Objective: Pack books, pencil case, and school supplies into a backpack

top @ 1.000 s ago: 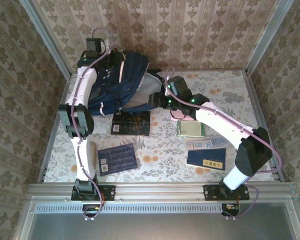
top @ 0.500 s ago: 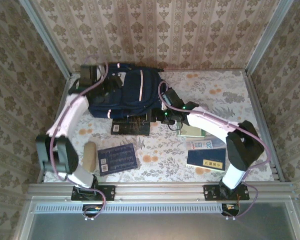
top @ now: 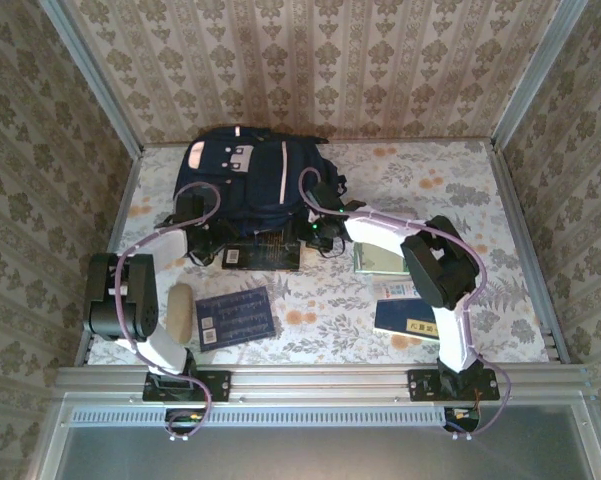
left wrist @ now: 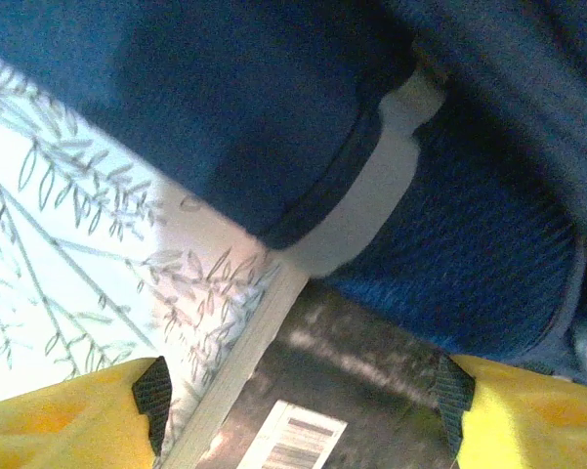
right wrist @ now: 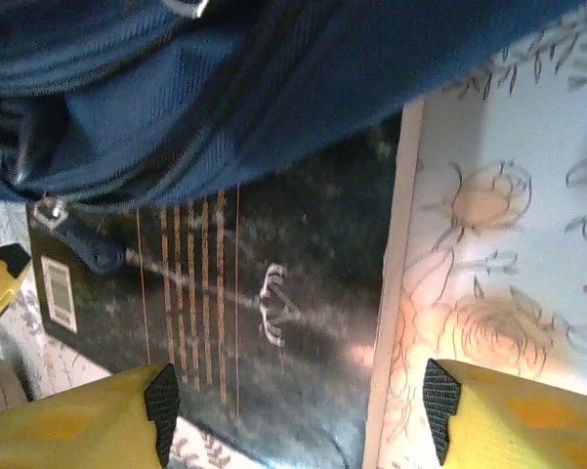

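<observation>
The backpack (top: 255, 190) lies flat at the far left of the table (top: 320, 310), front face up. Its light buckle patch (top: 230, 157) is at the far end, and a pale pink stripe (top: 283, 175) runs far to near down the front. From above, the bag spreads wider left to right than far to near. You cannot see inside it.

The black book (top: 263, 252) sits just near of the bag, long axis left to right. Its far edge is tucked under the bag's near rim and its barcode is at the near-left corner.

Your left pincer (top: 212, 243) hovers at that book's left end, by the bag's near-left corner. In the left wrist view the yellow fingers (left wrist: 78, 415) stand wide apart and grip nothing. Your right pincer (top: 315, 228) is at the book's far-right corner beside the bag, and in the right wrist view its jaws also gape wide and grip nothing.

The dark blue book (top: 235, 318) with rows of text lies near-left, long axis left to right and slightly skewed. A pale oblong pouch (top: 180, 312) lies just to its left.

On the right, partly under your right arm, three things run from far to near:
- the green-and-white pad (top: 382, 258)
- the white-and-blue pack (top: 400, 290)
- the navy book (top: 412, 320) with the yellow label, long axis left to right
</observation>
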